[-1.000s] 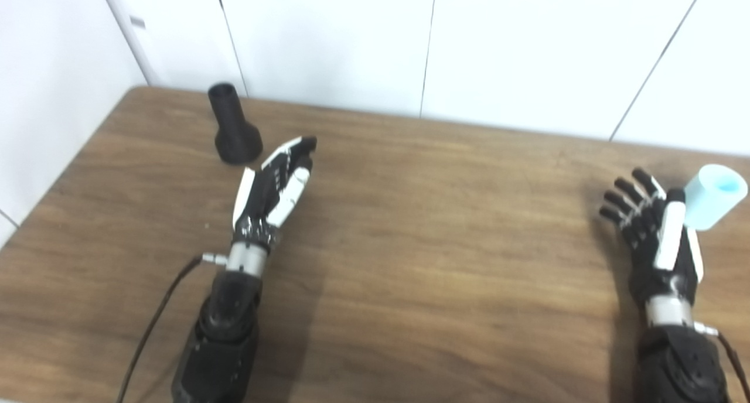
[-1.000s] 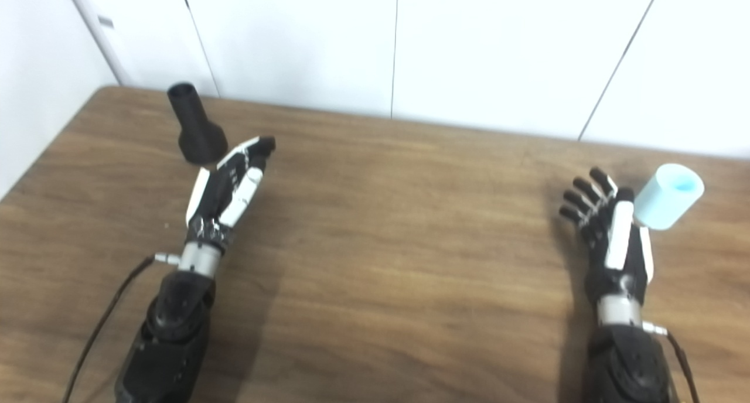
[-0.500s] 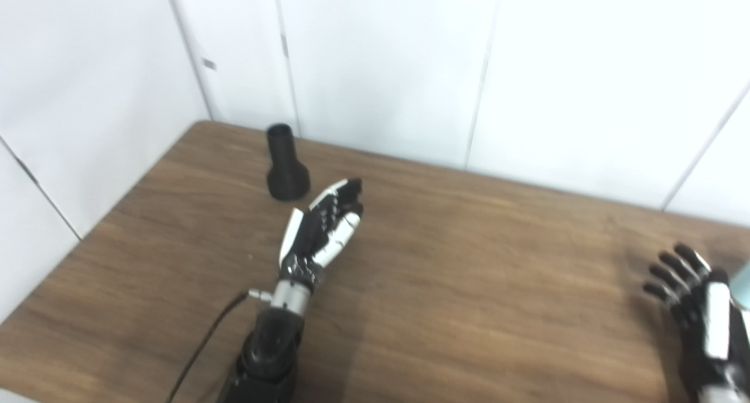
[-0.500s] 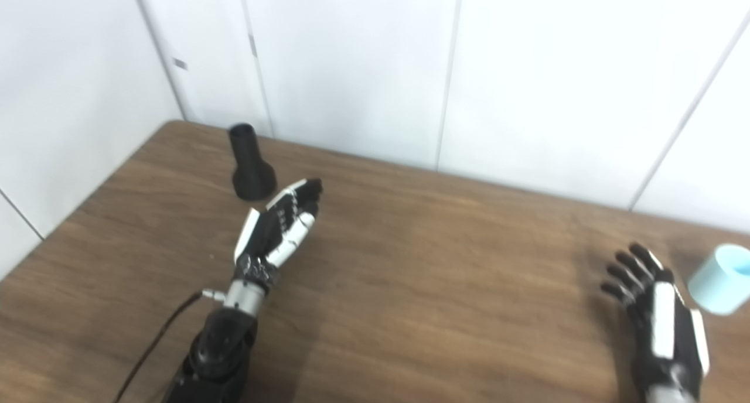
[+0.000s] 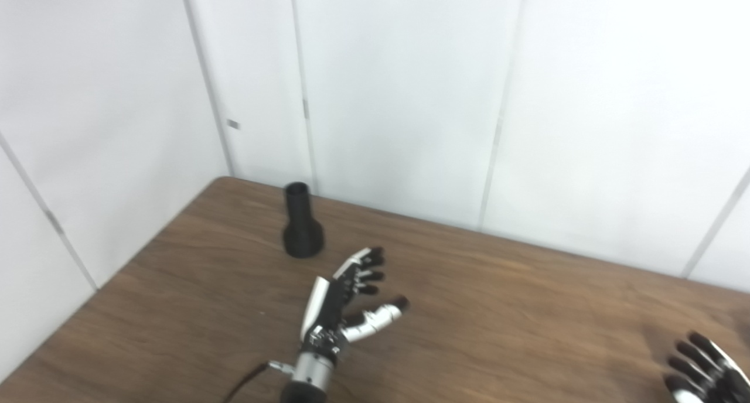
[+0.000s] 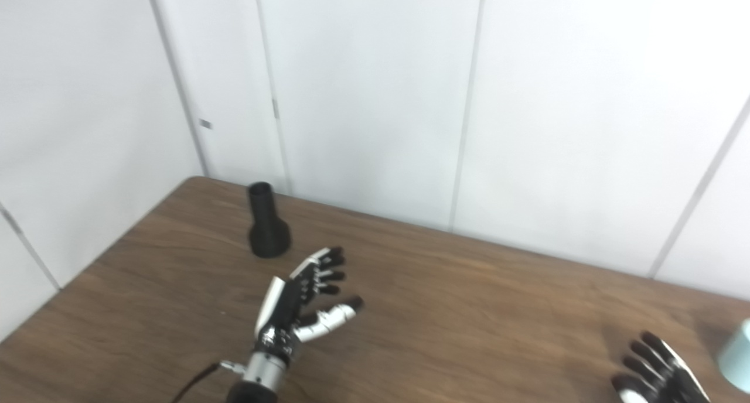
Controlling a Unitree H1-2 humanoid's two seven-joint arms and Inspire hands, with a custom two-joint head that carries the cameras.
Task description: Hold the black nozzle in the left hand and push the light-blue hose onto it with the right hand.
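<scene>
**Left hand spread beside the nozzle, hose at the frame edge**

Since a second ago your head cameras have tilted up and swung left, so more white wall shows and both arms sit lower in the pictures; that shift is the camera's, not the objects'. Your left hand's thumb, which lay against the palm before, has now swung out to the side.

Left eye view: your black-and-white left hand is above the brown wood-grain table, fingers extended and apart, thumb out to the right, holding nothing. The black flared plastic nozzle stands upright on its wide base near the table's far left corner, close to the white panelled wall. It is just beyond and left of your fingertips, with a clear gap between them. Of your right hand you see only dark fingers at the bottom right corner, spread apart with nothing in them.

Right eye view: the same layout, with the nozzle upright and untouched and the left hand splayed near it. Your right hand shows its fingers apart at the bottom edge. The light-blue cylindrical hose piece is cut off by the right edge, just to the right of that hand; you cannot tell whether they touch.
</scene>
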